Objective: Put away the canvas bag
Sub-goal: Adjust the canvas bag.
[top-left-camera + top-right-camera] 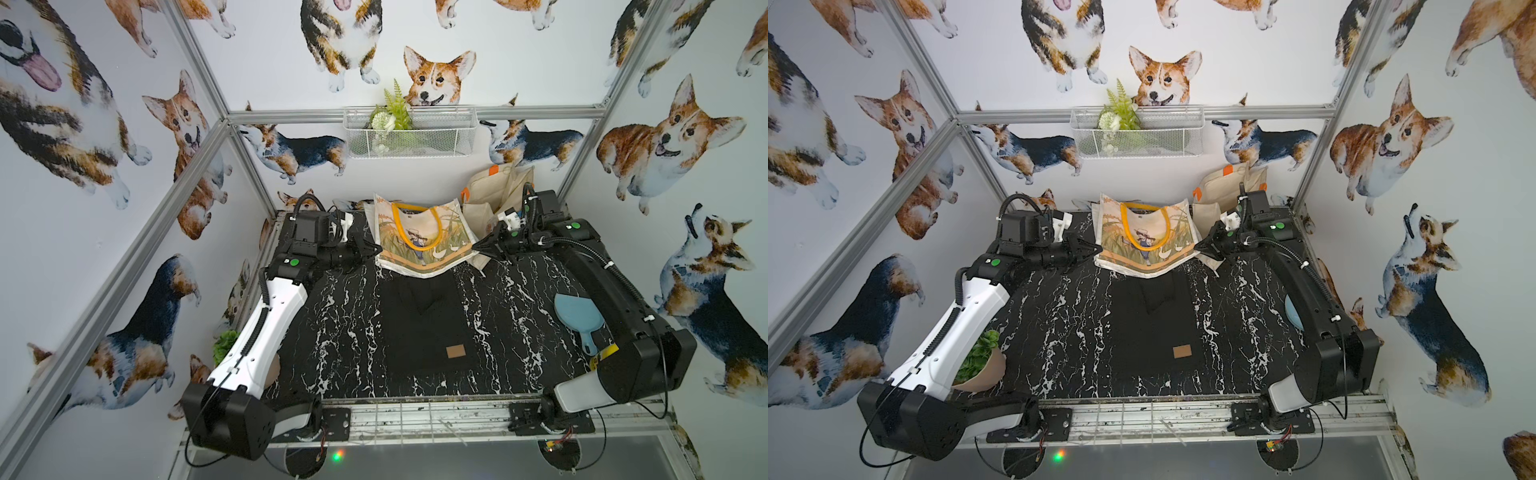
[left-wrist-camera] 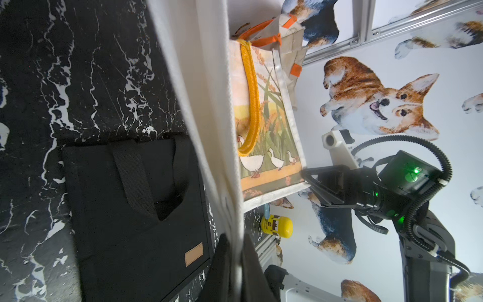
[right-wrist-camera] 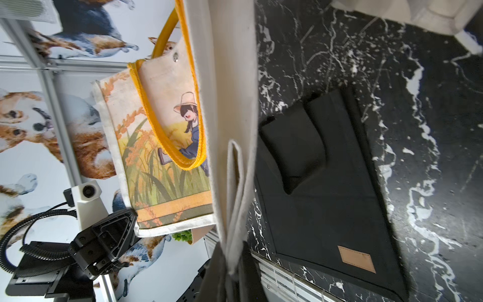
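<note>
Bulky black shoulder housings of the left arm [image 1: 226,419] and right arm [image 1: 652,365] are sitting closest to the lens, at the near edge of the black marbled worktop [image 1: 340,332]. Both arms are reaching over its far half, where the canvas bag [image 1: 419,237], printed with a girl in a hat and white geese, is hanging between them, raised off the surface. The left jaws are pinching together on the bag's cream side edge near its lower corner, and the right jaws are clamping the opposite side edge likewise; both wrist views are showing that cream fabric running straight into the closed jaws. Yellow handles [image 2: 253,91] are drooping over the printed face, which is tilting up toward the top camera. Under the bag's lower edge, a black bag [image 1: 428,328] with a tan patch is lying flat on the middle of the worktop. Cream bags with orange tabs [image 1: 490,187] are leaning in the far right corner, just behind the right arm's wrist. A white wire basket [image 1: 409,133] holding greenery is hanging on the far wall. A blue scoop [image 1: 575,316] is lying beside the right arm, and a potted plant [image 1: 980,357] is standing by the left arm.
</note>
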Robot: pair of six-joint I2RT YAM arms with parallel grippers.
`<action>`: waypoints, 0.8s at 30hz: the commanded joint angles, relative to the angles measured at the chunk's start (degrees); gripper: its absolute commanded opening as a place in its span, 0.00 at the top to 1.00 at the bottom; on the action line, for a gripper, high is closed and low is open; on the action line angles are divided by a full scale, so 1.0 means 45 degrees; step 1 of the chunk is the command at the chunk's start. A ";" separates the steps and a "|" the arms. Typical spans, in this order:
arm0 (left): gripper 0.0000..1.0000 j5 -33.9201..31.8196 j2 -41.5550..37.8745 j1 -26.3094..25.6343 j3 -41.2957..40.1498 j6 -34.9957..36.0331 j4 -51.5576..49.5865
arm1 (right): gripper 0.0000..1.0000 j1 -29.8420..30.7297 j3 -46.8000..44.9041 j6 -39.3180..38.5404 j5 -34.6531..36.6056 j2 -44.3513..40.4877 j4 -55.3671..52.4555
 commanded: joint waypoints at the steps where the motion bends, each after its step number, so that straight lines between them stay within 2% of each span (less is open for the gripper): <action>1: 1.00 0.0611 -0.0179 0.0025 -0.2316 -0.0346 0.1642 | 0.97 0.0033 -0.2260 -0.0196 -0.0354 -0.0657 0.0528; 5: 1.00 0.0328 -0.1210 -0.0180 -0.5904 -0.1096 0.3329 | 0.97 0.0042 -0.5453 -0.0034 -0.0451 -0.1916 0.1550; 10: 1.00 -0.0127 -0.2546 -0.0921 -0.7870 -0.1426 0.3342 | 0.97 0.0043 -0.7779 -0.0020 -0.0452 -0.3228 0.1936; 17: 1.00 -0.0338 -0.4378 -0.1016 -0.8746 -0.1480 0.2194 | 0.97 0.0034 -0.8088 -0.0320 -0.0125 -0.4268 0.1181; 24: 1.00 -0.0107 -0.5054 -0.1022 -0.8272 -0.1633 0.1410 | 0.97 0.0033 -0.7533 -0.0125 -0.0243 -0.5027 0.0647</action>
